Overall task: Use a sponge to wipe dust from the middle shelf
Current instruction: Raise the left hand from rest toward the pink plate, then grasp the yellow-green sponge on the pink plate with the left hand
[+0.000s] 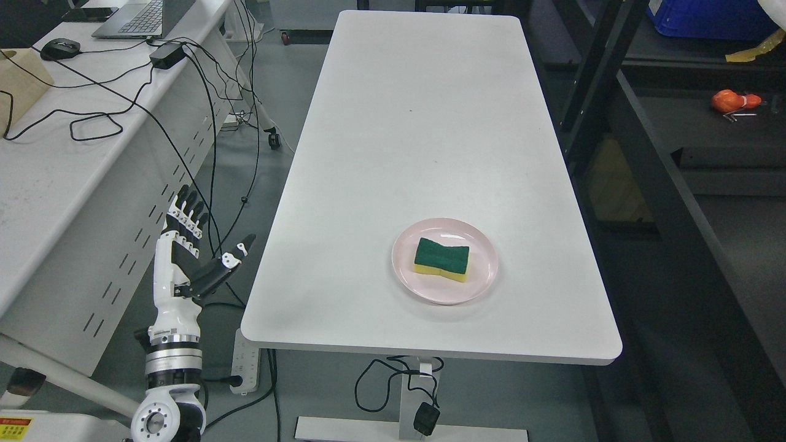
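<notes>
Step in hand, by the look of things: fetching the sponge (441, 259), not yet touched. Lying green side up, yellow layer beneath, on the pink plate (482, 279), lower centre of the frame, near the front edge of the white table (424, 123). Nothing else on that surface.

Left robot hand (199, 248) raised at lower left, off the table's left edge and well apart from the plate; fingers spread and straight, thumb angled out to the right, holding nothing. Right robot hand not in view.

To do the pick well: bring the left robot hand across to the right and over the plate rim, high enough to clear it. Come down from above, palm facing down, with fingers either side of the sponge's long edges. The narrowed waist in the middle probably makes the best grip point. Close gently; the foam will likely squash, so a firm but shallow pinch should do. Avoid pressing down on the plate rim or dragging sideways, since the plate may well slide or tip on the smooth surface. Lift straight up until clear of the rim before swinging away.

Dark shelving (651, 202) at the right of the frame, with an orange object (731, 100) on one level at upper right. Hard to tell from here which level counts as the middle one. Better to keep the green scrubbing face outward for the wipe.
</notes>
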Robot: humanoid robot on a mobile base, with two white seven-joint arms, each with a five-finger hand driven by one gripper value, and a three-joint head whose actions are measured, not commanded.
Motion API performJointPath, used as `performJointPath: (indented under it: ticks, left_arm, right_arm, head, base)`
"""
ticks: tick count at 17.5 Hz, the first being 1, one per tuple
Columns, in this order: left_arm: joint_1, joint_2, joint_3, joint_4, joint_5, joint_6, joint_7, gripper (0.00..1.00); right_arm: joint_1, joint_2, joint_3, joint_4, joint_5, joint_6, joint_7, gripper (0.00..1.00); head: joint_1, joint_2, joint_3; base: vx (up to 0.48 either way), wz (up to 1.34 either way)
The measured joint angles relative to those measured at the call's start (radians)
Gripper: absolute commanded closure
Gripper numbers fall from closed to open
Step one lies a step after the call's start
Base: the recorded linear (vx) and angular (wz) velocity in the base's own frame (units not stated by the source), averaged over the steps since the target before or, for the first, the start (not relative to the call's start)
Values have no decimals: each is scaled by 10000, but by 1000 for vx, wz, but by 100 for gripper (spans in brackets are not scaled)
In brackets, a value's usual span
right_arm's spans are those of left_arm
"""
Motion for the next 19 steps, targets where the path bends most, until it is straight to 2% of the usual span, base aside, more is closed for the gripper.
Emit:
performJointPath:
  ticks: [8, 12, 15, 19]
  left_arm:
    - [-84, 0, -98, 36, -3, -6, -153, 2]
    - [-558, 350, -157, 287, -251, -237, -1069, 2]
    - [-964, 745, -380, 531, -1236, -907, -2039, 2]
    - [-1470, 1109, -784, 802, -3243, -1991, -3213, 2]
  right_arm:
    - [0, 0, 0, 0, 0, 0, 0, 0]
    - [-2, 0, 0, 0, 0, 0, 0, 0]
    - [-1, 0, 0, 0, 0, 0, 0, 0]
    - [0, 0, 0, 0, 0, 0, 0, 0]
  head:
    - [0, 1, 0]
    - [0, 1, 0]
    - [0, 1, 0]
    - [0, 1, 0]
  base:
    - [21, -24]
    - [106, -65]
    - [54, -70]
    - [3, -11]
